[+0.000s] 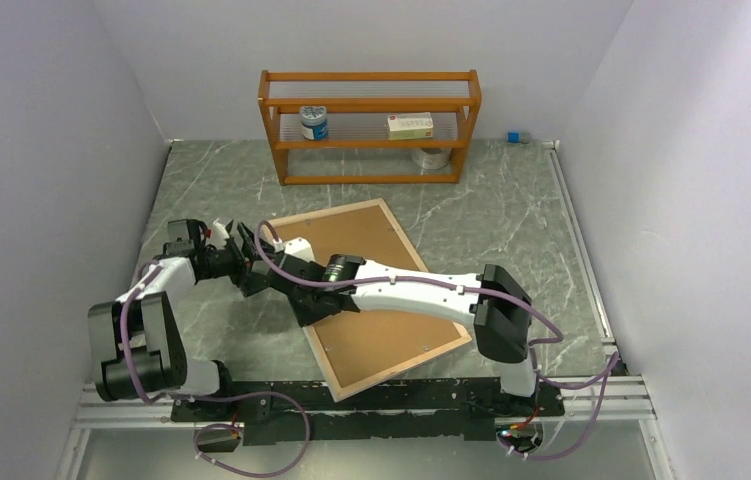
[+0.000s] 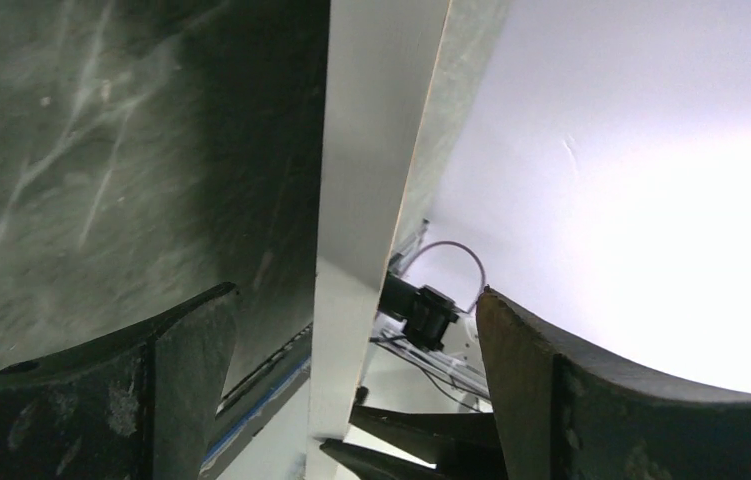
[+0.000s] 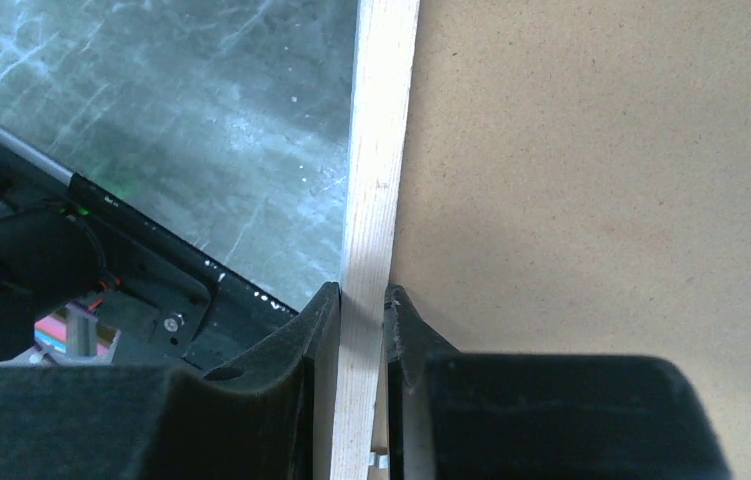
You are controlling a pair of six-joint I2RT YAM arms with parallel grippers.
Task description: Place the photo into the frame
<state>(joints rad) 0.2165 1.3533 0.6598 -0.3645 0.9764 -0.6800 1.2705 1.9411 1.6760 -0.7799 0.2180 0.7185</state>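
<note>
Two grippers are meeting at one long side of the large, thin, rectangular picture frame (image 1: 404, 236) with the light wood-coloured back rim. My right gripper (image 3: 361, 320) is pinching that rim narrowly, one finger at the outer edge and the other on the side of the flat brown backing board (image 3: 601, 200). My left gripper (image 2: 353, 292) is standing wide. The frame's white edge is passing between its fingers and seems to be touching neither.

I am reading this as a handover of the rim. To do it well, I am centring the left fingers on the rim before closing, squeezing across its thickness, and loosening the right pinch only once the left grip is firm.

The picture frame is lying back-up, spreading away to the right of my right fingers and under that forearm. Its long axis is running from the orange wooden shelf rack (image 1: 371, 77) toward the arm bases, with the near end skewed rightward. The gripped side is off the table, and no photo is showing.
</note>
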